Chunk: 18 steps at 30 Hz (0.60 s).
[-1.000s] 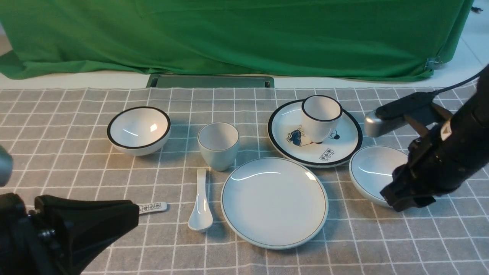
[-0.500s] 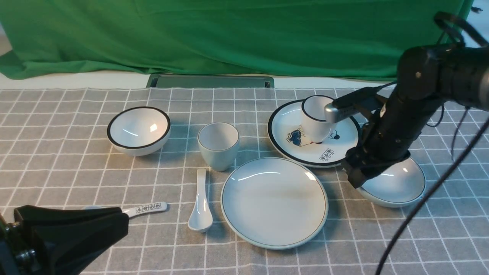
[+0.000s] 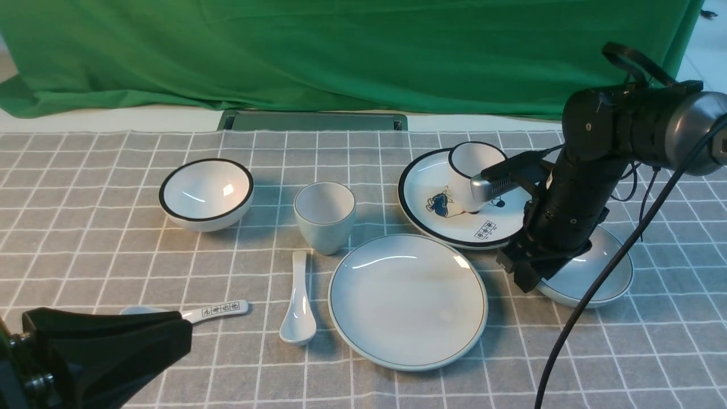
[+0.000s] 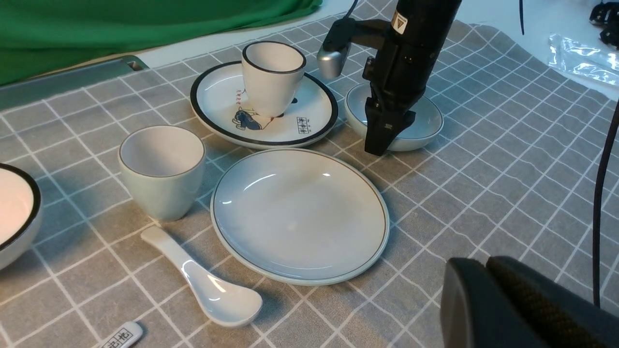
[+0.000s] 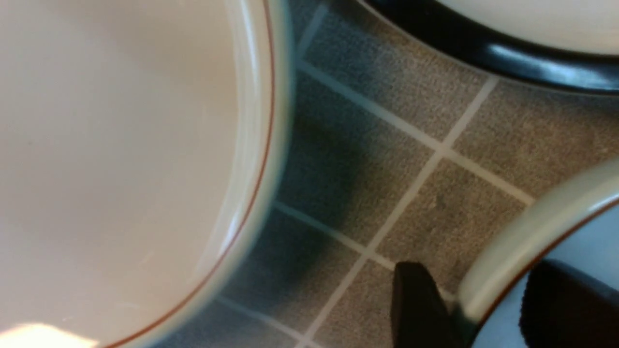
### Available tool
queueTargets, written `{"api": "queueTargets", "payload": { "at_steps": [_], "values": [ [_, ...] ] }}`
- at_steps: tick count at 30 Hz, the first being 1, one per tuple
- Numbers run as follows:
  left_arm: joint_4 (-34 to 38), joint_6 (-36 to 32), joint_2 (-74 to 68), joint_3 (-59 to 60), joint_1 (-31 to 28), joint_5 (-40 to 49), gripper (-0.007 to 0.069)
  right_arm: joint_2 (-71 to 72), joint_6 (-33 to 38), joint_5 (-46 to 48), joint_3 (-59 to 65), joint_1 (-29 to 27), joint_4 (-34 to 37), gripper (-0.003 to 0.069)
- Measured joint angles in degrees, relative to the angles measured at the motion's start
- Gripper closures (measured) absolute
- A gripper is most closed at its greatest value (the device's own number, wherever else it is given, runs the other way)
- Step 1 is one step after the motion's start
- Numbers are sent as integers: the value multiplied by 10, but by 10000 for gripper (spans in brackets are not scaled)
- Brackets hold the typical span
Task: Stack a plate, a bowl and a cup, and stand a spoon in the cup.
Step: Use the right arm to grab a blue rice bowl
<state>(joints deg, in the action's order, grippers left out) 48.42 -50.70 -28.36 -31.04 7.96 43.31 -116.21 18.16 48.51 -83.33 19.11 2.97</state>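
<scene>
Green cloth hung behind a surface covered in grey checked fabric, where two sets of tableware were laid out. At centre, the pale plate lay flat and bare, with the plain white spoon just beside its left edge, bowl end toward the robot. The pale cup stood upright behind the spoon. To the right of the plate, the shallow pale bowl sat on the cloth, apart from the plate. The right claw pointed down at the bowl's near-left edge; the right wrist view showed one finger outside the rim and one inside, though whether they pinched it could not be told. The left claw hung clenched and empty, high at the near left. A black-rimmed plate carried a black-rimmed cup behind the bowl; a black-rimmed bowl and a printed spoon lay to the left.
</scene>
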Motion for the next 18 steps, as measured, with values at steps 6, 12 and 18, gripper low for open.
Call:
{"api": "queueTargets", "payload": {
  "at_steps": [6,12,18],
  "values": [
    [-5,0,0,0,0,0,608,4,3,16,-5,0,-14,498],
    [-6,-3,0,0,0,2,608,22,-1,36,-6,4,-30,553],
    [-7,-5,1,0,0,2,608,102,-29,57,-4,94,-22,582]
  ]
}}
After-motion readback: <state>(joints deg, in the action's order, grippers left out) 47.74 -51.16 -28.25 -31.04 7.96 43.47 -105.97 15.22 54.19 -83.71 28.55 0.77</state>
